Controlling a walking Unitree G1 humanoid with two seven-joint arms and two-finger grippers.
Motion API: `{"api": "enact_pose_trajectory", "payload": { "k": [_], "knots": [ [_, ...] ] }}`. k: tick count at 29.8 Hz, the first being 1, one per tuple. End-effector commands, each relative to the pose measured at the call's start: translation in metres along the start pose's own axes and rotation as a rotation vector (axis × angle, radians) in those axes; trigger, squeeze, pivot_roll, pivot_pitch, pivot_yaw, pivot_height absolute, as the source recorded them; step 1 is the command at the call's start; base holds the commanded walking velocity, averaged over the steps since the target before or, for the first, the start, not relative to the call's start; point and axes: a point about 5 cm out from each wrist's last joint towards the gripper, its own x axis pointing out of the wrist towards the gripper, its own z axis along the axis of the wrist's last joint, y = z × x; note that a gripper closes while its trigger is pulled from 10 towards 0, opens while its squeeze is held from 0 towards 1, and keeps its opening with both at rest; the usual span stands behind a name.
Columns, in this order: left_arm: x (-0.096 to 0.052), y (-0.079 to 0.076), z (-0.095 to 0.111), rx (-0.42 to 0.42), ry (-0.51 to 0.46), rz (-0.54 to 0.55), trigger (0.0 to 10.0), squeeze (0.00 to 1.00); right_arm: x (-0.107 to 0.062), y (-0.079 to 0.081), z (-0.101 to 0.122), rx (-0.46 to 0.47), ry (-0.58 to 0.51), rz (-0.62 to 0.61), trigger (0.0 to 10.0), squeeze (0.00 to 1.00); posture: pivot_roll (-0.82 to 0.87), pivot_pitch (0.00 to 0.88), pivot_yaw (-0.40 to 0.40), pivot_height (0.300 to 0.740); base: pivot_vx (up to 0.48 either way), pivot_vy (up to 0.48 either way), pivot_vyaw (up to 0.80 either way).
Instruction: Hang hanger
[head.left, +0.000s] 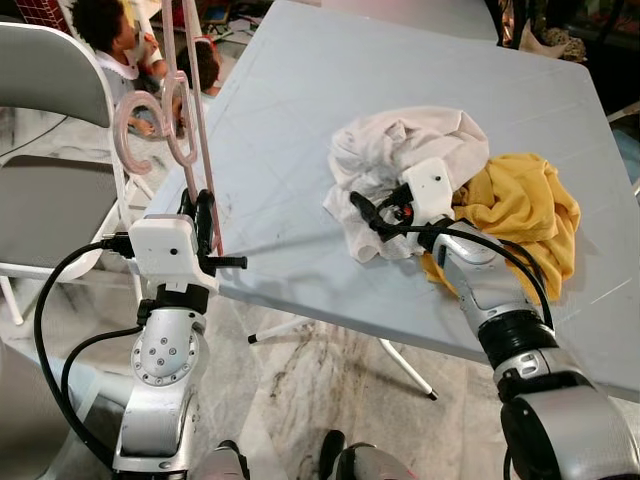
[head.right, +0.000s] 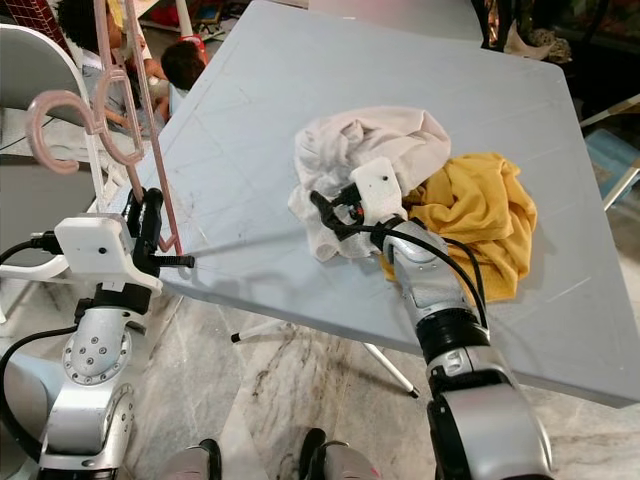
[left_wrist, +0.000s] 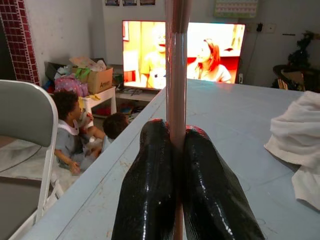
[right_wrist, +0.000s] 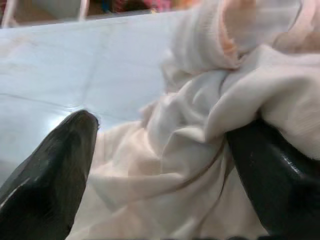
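A pink plastic hanger (head.left: 185, 110), with a second pink hook beside it, stands upright past the table's near-left corner. My left gripper (head.left: 205, 215) is shut on its thin rod (left_wrist: 176, 75), and the two black fingertips (left_wrist: 150, 165) press against it from both sides. On the table lies a crumpled white cloth (head.left: 400, 140) with a yellow cloth (head.left: 520, 210) to its right. My right gripper (head.left: 380, 208) rests on the white cloth's near edge, open, its fingers wide apart with folds of the white cloth (right_wrist: 200, 100) between them.
The grey-blue folding table (head.left: 300, 90) spans the middle. A grey folding chair (head.left: 50, 120) stands at the left. Two people (left_wrist: 75, 130) sit on the floor beyond the table's left edge. A lit TV screen (left_wrist: 150, 55) stands at the far wall.
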Motion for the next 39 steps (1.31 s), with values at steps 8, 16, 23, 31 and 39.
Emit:
{"api": "enact_pose_trajectory", "payload": {
  "k": [8,16,23,31,39],
  "knots": [
    [-0.016,0.002,-0.044,0.012,0.231,-0.02,10.0,0.0,-0.035,-0.003,0.014,-0.152,-0.064,-0.009,10.0,0.0,0.06,0.209,-0.086,0.74,0.0,0.0,0.0],
    [-0.001,-0.003,-0.041,0.024,0.211,-0.087,10.0,0.0,-0.056,-0.007,0.041,-0.171,-0.189,-0.163,10.0,0.0,0.01,0.194,-0.034,0.74,0.0,0.0,0.0],
    [0.001,-0.002,-0.042,0.055,0.198,-0.104,10.0,0.0,-0.073,-0.006,0.04,-0.126,-0.191,-0.282,10.0,0.0,-0.01,0.2,-0.038,0.74,0.0,0.0,0.0],
    [-0.004,-0.003,-0.05,0.065,0.239,-0.11,10.0,0.0,-0.088,-0.004,0.021,-0.019,-0.146,-0.594,10.0,0.0,-0.03,0.196,-0.026,0.74,0.0,0.0,0.0],
    [0.003,-0.018,-0.047,0.08,0.213,-0.159,10.0,0.0,-0.09,-0.002,0.014,0.048,-0.121,-0.667,10.0,0.0,-0.05,0.181,-0.008,0.74,0.0,0.0,0.0]
  ]
}}
